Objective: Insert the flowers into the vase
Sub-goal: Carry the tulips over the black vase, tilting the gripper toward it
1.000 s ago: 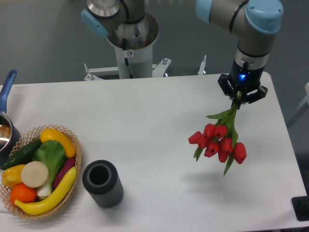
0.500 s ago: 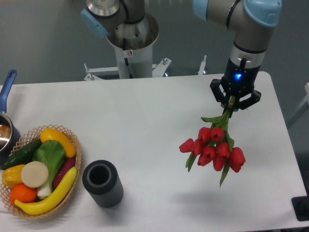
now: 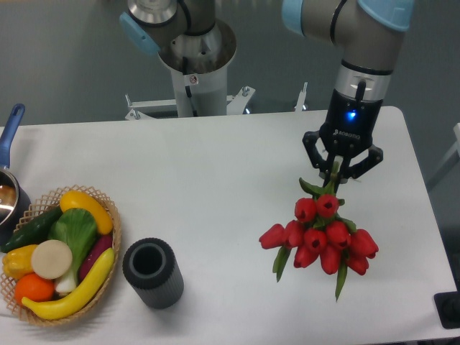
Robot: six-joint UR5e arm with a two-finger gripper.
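The flowers (image 3: 320, 237), a bunch of red tulips with green stems and leaves, hang blooms-down over the right part of the white table (image 3: 215, 180), lifted clear of its surface; a faint shadow lies on the tabletop under and to the left of them. The gripper (image 3: 338, 171) points down from the arm's blue-lit wrist and pinches the green stem ends between its dark fingers (image 3: 314, 151), so the bunch dangles just below it, the blooms fanned out wide with one flower sticking out to the left and a long leaf pointing toward the near edge.

The vase (image 3: 152, 272), a short dark grey ribbed cylinder with a round black mouth, stands upright near the near edge of the table, left of centre, well apart from the flowers and the gripper. Nothing shows in its mouth.

Just beside the vase on its left sits a wicker basket (image 3: 108, 215) holding a yellow banana, an orange, a green leafy vegetable, a cucumber and other produce. At the far left edge of the table a metal pot (image 3: 8, 198) with a blue handle is partly cut off by the picture's border. The arm's grey base (image 3: 194, 61) stands behind the far edge of the table.
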